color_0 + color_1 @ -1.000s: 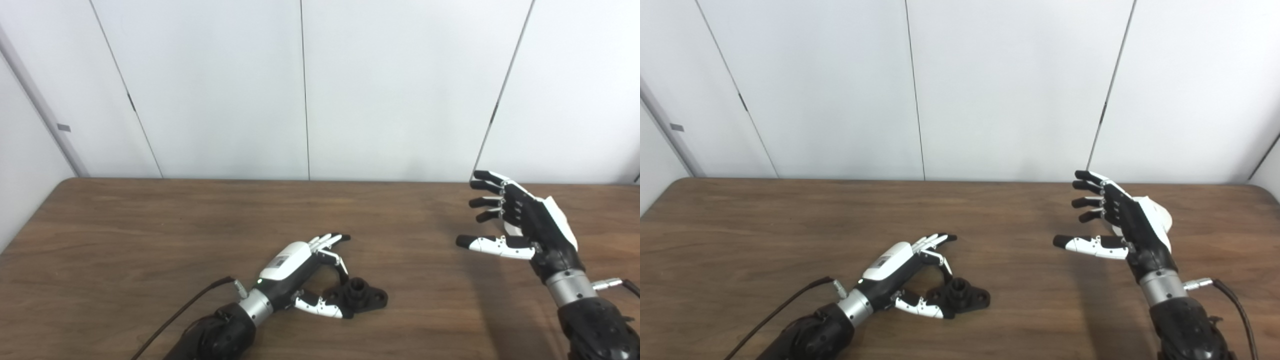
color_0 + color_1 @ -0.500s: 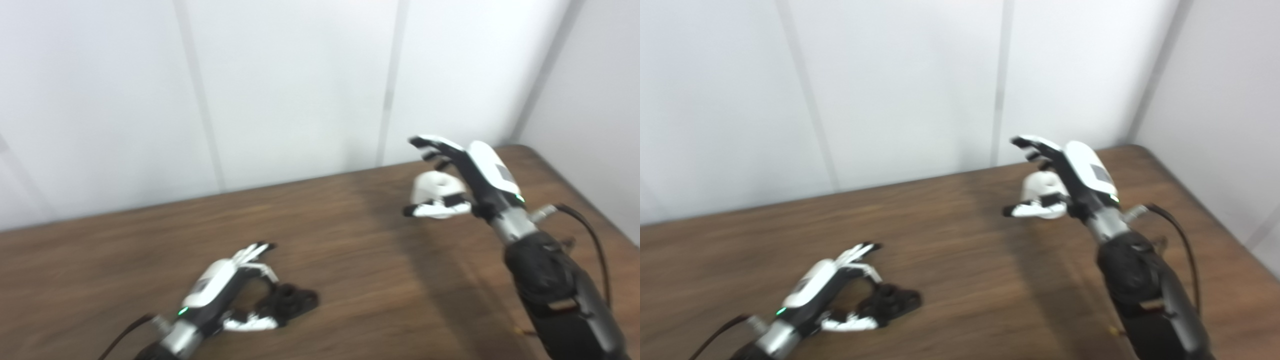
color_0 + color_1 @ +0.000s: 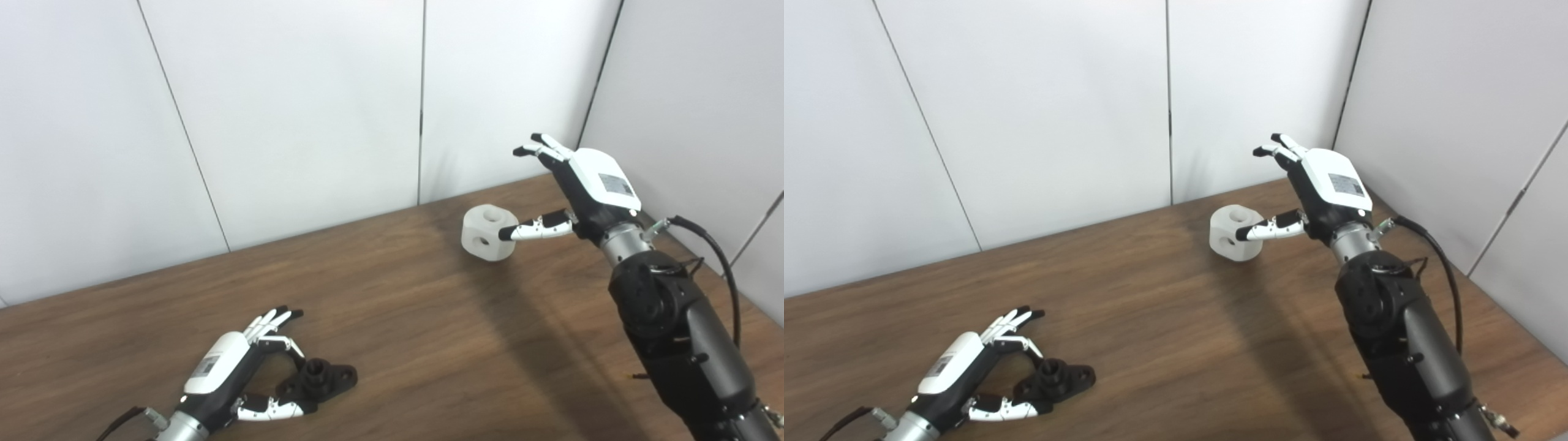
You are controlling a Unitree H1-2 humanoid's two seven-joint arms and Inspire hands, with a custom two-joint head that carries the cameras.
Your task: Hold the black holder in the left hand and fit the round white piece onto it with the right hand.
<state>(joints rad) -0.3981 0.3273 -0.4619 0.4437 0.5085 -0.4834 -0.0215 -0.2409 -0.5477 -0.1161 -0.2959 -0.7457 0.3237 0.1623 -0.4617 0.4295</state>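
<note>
Left eye view, right hand [image 3: 582, 190] spread beside round white piece [image 3: 487, 233], thumb near it

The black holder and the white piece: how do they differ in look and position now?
The black holder is dark, low and flat with side lugs; the white piece is pale and blocky with round holes. The holder lies near the table's front by the left hand; the white piece sits far back by the right hand. Both rest on the table.

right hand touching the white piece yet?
Cannot tell. In both eye views the right hand is open, its thumb tip overlapping the white piece that sits on the table; neither view shows contact or a gap plainly.
</note>
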